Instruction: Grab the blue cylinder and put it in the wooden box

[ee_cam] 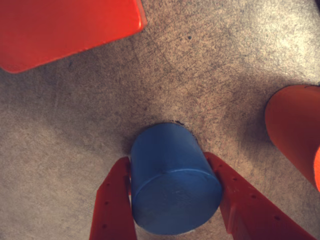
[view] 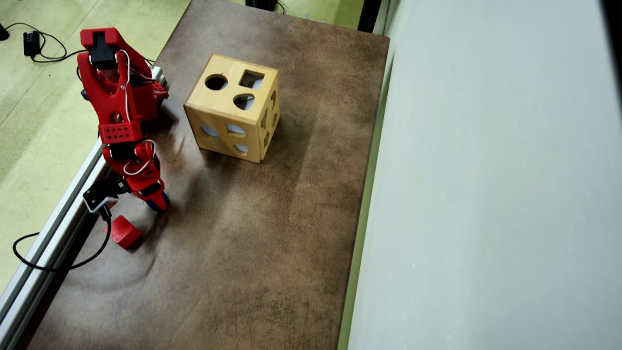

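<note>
In the wrist view the gripper (ee_cam: 175,200) has its two red fingers (ee_cam: 114,205) pressed against either side of the blue cylinder (ee_cam: 172,182), pinching it; the cylinder seems to rest on the brown table (ee_cam: 210,70), though contact is hard to judge. A red cube (ee_cam: 60,27) lies near, a red rounded block (ee_cam: 295,132) at the right edge. In the overhead view the wooden box (view: 233,114) stands well apart from the arm (view: 121,121), with only a blue sliver visible under the gripper

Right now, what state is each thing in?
blue cylinder: standing on its end between the fingers, both touching it.
gripper: shut on the blue cylinder, down at the table.
wooden box: upright, round hole on top unblocked, apart from the arm.
red cube: resting on the table, untouched.
red rounded block: lying beside the gripper, untouched.
</note>
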Tool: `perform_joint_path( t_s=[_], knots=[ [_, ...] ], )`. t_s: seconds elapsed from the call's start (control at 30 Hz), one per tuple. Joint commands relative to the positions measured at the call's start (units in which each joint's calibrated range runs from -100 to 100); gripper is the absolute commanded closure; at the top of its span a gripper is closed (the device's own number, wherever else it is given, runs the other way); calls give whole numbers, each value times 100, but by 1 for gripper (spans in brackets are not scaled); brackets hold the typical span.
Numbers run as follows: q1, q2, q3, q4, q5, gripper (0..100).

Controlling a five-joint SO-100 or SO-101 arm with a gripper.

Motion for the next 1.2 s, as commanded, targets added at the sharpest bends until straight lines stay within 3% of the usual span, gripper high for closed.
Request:
perform_joint_path(
  t_s=[0.0,0.23,0.77,1.17],
  knots=[
    [18,-94,-114,-21,-20,86],
    [18,-102,-149,-12,-20,93],
    [10,-926,-69,132,-20,93],
    [-168,-2794,-185,1467,-59,93]
  ],
)
